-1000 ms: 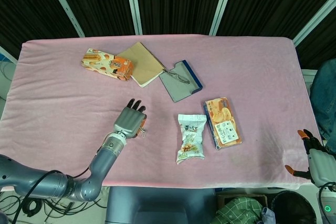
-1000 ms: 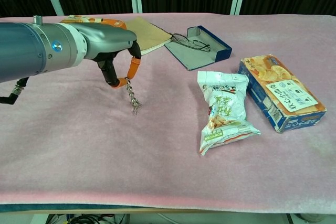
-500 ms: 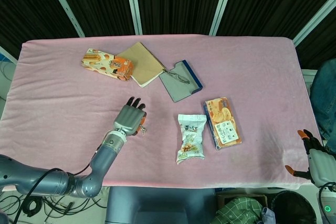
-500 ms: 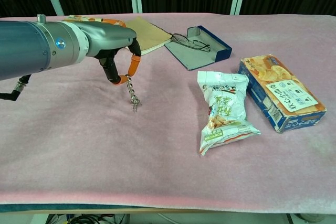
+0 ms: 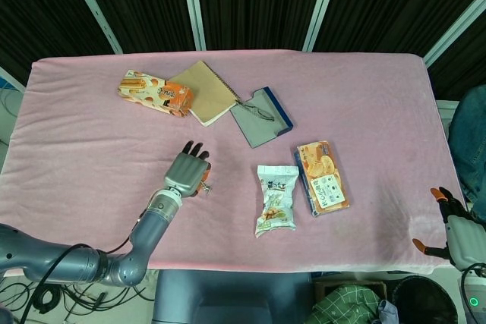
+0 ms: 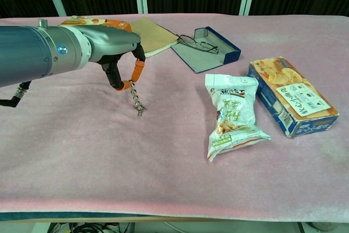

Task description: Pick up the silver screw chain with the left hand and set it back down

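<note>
Dangling from the left robot hand [image 6: 122, 69], the silver screw chain [image 6: 137, 101] hung clear above the pink counter [image 6: 82, 151] in the chest view, its top end pinched between orange-tipped fingers [image 6: 138, 69], its lower end just above the cloth. That view showed the pinch plainly; the head view gave only the back of the same left robot hand [image 5: 187, 174], fingers pointing to the far side, with a small glint of chain [image 5: 205, 187] at its right edge. The head view alone caught the right robot hand [image 5: 454, 227], low at the near right corner, off the counter's edge, fingers spread and nothing in them. To the right of the chain lay a white snack bag [image 6: 233, 115], and just beside it a blue and orange biscuit box [image 6: 290, 96]. At the far side sat an open glasses case [image 6: 207, 51] with spectacles [image 6: 191, 41] on it, a brown notebook [image 6: 154, 35] and an orange snack pack [image 5: 155, 92] at the left.
</note>
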{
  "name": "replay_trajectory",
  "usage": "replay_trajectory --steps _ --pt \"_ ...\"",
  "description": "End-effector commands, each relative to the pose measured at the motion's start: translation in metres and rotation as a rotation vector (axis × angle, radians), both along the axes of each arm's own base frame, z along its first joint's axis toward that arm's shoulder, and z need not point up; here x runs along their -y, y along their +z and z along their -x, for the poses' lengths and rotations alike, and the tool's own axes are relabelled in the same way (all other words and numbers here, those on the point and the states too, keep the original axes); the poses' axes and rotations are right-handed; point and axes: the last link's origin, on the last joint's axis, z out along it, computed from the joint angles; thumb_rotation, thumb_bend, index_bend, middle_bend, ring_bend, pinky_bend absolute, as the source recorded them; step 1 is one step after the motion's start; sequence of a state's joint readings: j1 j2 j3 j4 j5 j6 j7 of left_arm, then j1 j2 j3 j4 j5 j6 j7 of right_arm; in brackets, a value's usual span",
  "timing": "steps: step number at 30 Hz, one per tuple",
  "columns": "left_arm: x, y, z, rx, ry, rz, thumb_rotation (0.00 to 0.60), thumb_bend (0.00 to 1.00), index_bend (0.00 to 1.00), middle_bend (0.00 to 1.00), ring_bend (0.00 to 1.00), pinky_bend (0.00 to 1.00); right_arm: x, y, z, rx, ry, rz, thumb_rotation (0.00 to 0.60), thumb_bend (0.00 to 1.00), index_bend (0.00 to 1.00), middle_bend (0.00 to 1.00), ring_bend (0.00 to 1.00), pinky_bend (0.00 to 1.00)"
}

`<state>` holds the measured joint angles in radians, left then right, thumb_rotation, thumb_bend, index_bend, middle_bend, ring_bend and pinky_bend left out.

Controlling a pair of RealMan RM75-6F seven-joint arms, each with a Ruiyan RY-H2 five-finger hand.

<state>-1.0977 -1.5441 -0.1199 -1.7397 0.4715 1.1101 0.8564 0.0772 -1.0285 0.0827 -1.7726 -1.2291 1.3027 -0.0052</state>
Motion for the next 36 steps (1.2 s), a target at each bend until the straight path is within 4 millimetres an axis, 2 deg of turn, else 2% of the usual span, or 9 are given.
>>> replay_trajectory --steps 1,15,36 --pt "0.0 0.001 0.0 0.001 0.002 -0.002 0.6 0.49 0.57 0.19 0.0 0.0 0.0 0.0 0.0 0.0 0.0 0.001 0.6 0.09 0.0 0.0 0.06 0.18" --pt "-0.001 0.01 0.002 0.022 -0.005 -0.015 0.6 0.49 0.57 0.19 0.0 0.0 0.0 0.0 0.0 0.0 -0.001 0.001 0.6 0.09 0.0 0.0 0.06 0.18" --pt "-0.008 0.022 0.033 0.03 0.048 -0.029 0.6 0.49 0.57 0.19 0.0 0.0 0.0 0.0 0.0 -0.001 -0.005 -0.001 0.6 0.09 0.0 0.0 0.06 0.18"
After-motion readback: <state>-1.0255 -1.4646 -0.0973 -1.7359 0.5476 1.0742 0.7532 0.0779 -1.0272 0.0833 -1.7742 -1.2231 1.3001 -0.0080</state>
